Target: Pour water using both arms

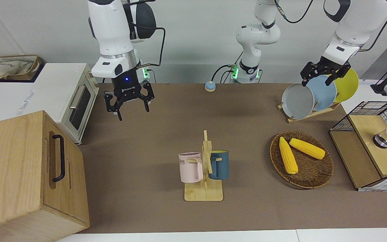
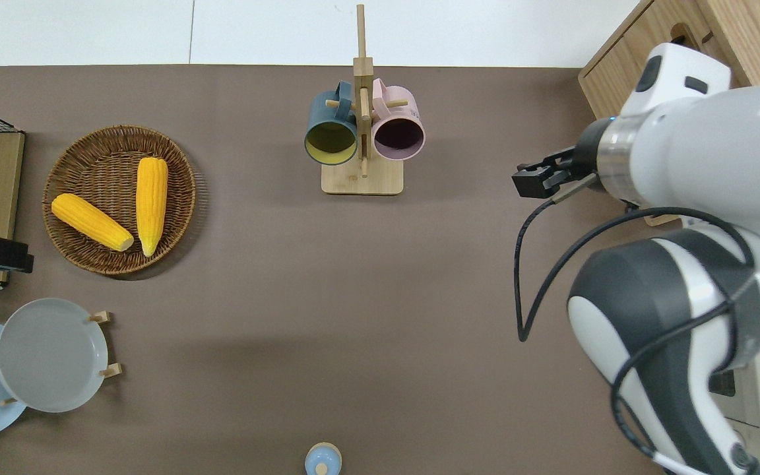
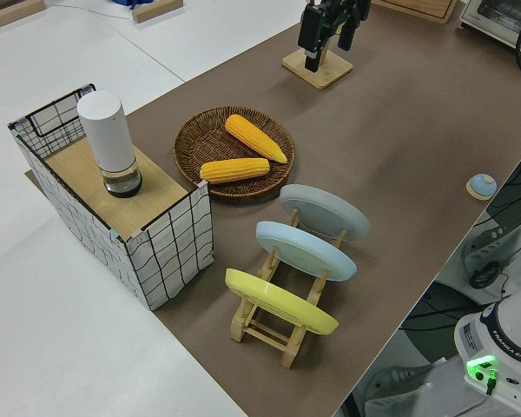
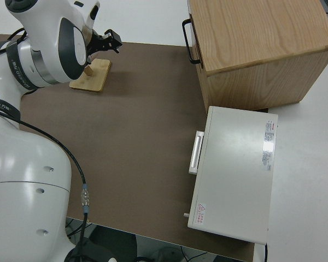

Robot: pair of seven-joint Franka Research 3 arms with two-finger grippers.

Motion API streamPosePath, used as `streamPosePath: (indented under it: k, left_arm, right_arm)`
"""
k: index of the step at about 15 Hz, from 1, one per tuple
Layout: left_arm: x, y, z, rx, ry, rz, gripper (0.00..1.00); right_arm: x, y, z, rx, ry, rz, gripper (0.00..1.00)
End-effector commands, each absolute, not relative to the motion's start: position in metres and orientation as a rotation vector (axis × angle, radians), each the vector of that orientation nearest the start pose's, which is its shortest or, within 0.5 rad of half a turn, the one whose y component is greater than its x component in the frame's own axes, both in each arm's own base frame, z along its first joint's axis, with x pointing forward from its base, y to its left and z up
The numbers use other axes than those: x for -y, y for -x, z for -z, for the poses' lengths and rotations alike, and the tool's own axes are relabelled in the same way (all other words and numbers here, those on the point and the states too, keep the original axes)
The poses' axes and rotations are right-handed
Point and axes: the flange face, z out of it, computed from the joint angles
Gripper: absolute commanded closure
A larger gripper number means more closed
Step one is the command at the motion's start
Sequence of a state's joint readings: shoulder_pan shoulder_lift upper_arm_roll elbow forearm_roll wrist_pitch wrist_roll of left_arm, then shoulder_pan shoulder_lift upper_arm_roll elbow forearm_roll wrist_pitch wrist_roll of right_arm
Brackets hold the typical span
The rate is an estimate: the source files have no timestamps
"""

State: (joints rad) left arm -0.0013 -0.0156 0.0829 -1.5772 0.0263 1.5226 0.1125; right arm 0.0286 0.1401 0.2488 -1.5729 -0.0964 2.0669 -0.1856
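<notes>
Mugs, one pink (image 1: pixel 190 167) and one blue (image 1: pixel 219 164), hang on a wooden rack (image 1: pixel 204 192) mid-desk. Right hand (image 1: pixel 128 106) hovers with fingers spread apart and empty, over bare desk (image 2: pixel 353 297) between the rack and the wooden cabinet (image 1: pixel 29 171), toward the right arm's end. Left hand (image 1: pixel 317 80) hangs at the plate rack (image 1: pixel 309 112), fingers apart, holding nothing. Two corn cobs (image 1: pixel 287 155) lie in a wicker basket (image 1: pixel 317 176) near the plates.

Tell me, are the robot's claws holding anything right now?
No. The right gripper hangs open and empty over bare table, and the left gripper, up by the plate rack, is open and empty too.
</notes>
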Motion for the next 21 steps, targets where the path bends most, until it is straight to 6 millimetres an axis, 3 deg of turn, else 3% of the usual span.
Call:
streamPosePath:
  k: [1, 5, 11, 17, 21]
  left_arm:
    - [-0.085, -0.547, -0.623, -0.055, 3.102, -0.013, 0.01]
    - [-0.125, -0.548, -0.621, -0.099, 3.096, 0.039, 0.01]
    - [-0.190, -0.546, -0.614, -0.131, 3.095, 0.131, 0.01]
    - [-0.241, -0.532, -0.613, -0.179, 3.118, 0.208, 0.01]
    - [-0.273, -0.525, -0.613, -0.138, 3.096, 0.287, 0.01]
  right_arm:
    - [-0.181, -0.634, -0.573, 0.920, 3.040, 0.711, 0.011]
    - [-0.186, -0.661, -0.551, 0.967, 3.001, 0.793, 0.013]
    - [-0.207, -0.684, -0.531, 1.017, 2.964, 0.830, 0.013]
    - [-0.247, -0.691, -0.526, 1.034, 2.901, 0.846, 0.015]
    - [-0.270, -0.694, -0.503, 1.074, 2.868, 0.810, 0.015]
